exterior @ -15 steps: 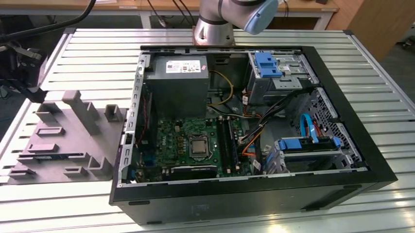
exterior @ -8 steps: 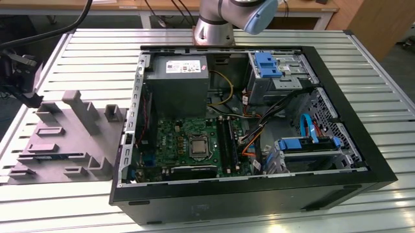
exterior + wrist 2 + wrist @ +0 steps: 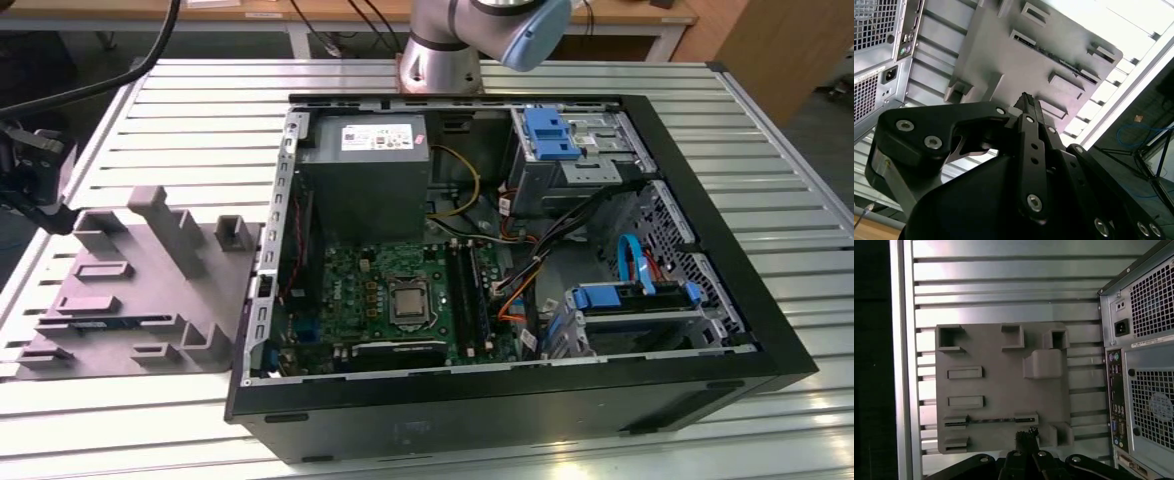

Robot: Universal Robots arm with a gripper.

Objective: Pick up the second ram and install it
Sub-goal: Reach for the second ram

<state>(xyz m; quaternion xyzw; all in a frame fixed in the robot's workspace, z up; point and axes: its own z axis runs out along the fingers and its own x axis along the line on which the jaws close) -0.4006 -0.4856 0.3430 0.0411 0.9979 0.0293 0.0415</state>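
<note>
Slatted metal tabletop [image 3: 160, 100] carries an open computer case [image 3: 534, 420] with the green motherboard [image 3: 360, 285] exposed. A grey moulded holder [image 3: 147, 290] lies flat on the tabletop, just beside the case on the exterior view's left. The second ram [image 3: 114, 322] sits in this holder, standing on its long edge in a narrow slot near the holder's front margin, apart from the case. In the first wrist view the second ram [image 3: 991, 420] reads as a thin dark line bridging two slotted blocks of the holder [image 3: 999, 375]. The pincer [image 3: 1026, 434] is seen from behind, its black fingertips drawn close together with nothing between them. The tips are still well above the ram, towards the end of the stick nearer the case, with no contact evident. In the second wrist view the pincer [image 3: 1026, 100] points at the holder [image 3: 989, 60], and the second ram [image 3: 1056, 56] shows beyond the tip as a dark strip with greenish detail, clearly apart from it. The case's rear panel with its ports [image 3: 1116, 390] faces the holder. The arm's base [image 3: 447, 50] stands behind the case.
</note>
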